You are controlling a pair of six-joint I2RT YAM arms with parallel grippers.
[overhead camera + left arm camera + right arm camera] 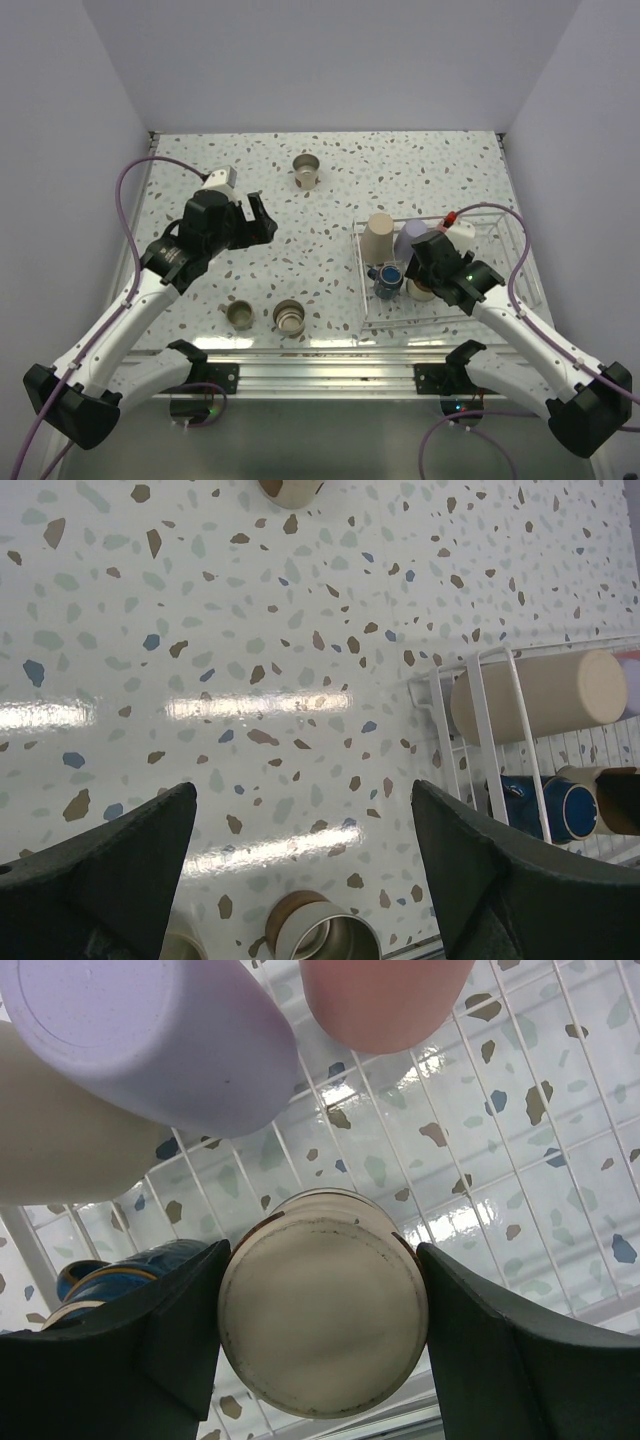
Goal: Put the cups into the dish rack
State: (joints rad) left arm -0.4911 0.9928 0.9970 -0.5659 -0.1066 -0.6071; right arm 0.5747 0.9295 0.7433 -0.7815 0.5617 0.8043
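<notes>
Gripping a steel cup (323, 1305) bottom-up, the right tool (320, 1260) hangs low inside the rack (560, 1110); the left tool (302, 790) is open and empty over the counter (150, 630); the loose cups (289, 317) stand on its side, the nearest just behind it.

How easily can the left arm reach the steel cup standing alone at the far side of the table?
Probably yes: the left claw is open and empty, the steel cup stands just beyond it, and nothing lies between them.
</notes>
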